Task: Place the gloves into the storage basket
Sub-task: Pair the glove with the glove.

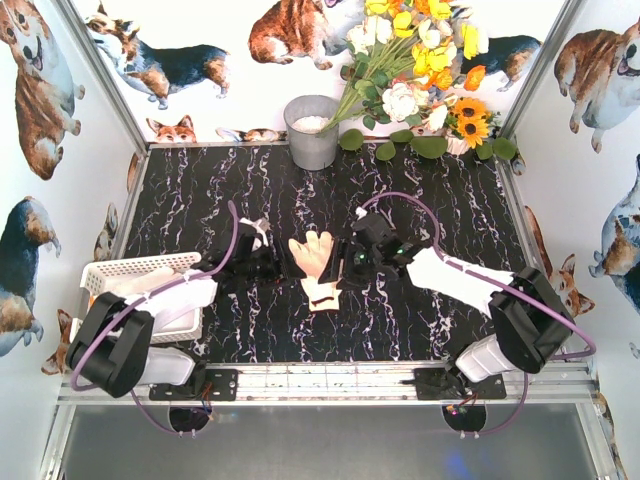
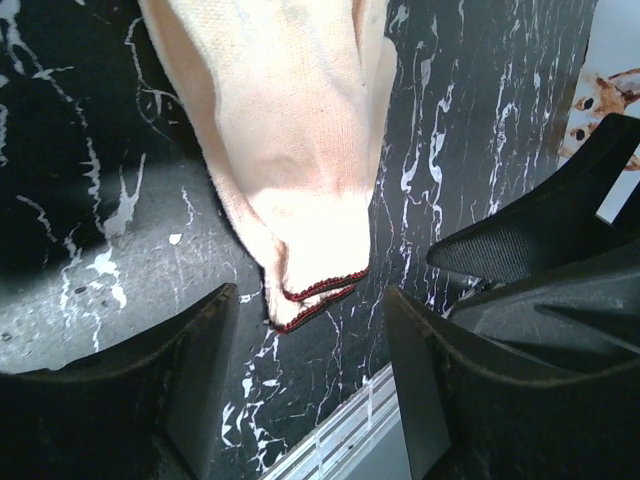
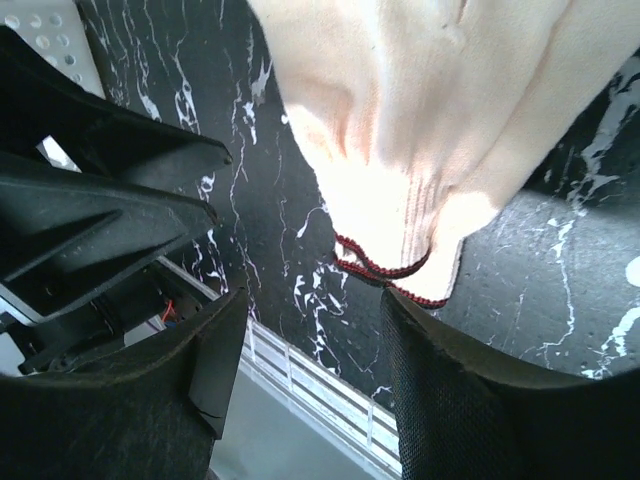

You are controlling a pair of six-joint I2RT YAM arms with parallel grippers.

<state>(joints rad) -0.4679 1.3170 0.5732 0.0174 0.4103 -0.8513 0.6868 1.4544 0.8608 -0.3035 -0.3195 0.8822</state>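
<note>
Pick-up step: the glove (image 1: 318,262) lies flat on the desk (image 1: 450,225) between my left end effector (image 1: 283,263) and right end effector (image 1: 348,270), both half open, holding nothing, so next I'd pinch its cuff (image 2: 318,290) and carry it to the basket (image 1: 108,271) behind the left one.

A black tabletop (image 1: 200,200) veined with white marbling fills the enclosure — white walls (image 1: 90,175) printed with corgis close it in on the left, back and right. Slanted metal posts (image 1: 105,75) mark the back corners. A grey metal bucket (image 1: 313,132) stands at the back edge beside white, yellow and orange flowers (image 1: 420,50). A silver rail (image 1: 330,378) lines the near edge — the light is bright and even.
</note>
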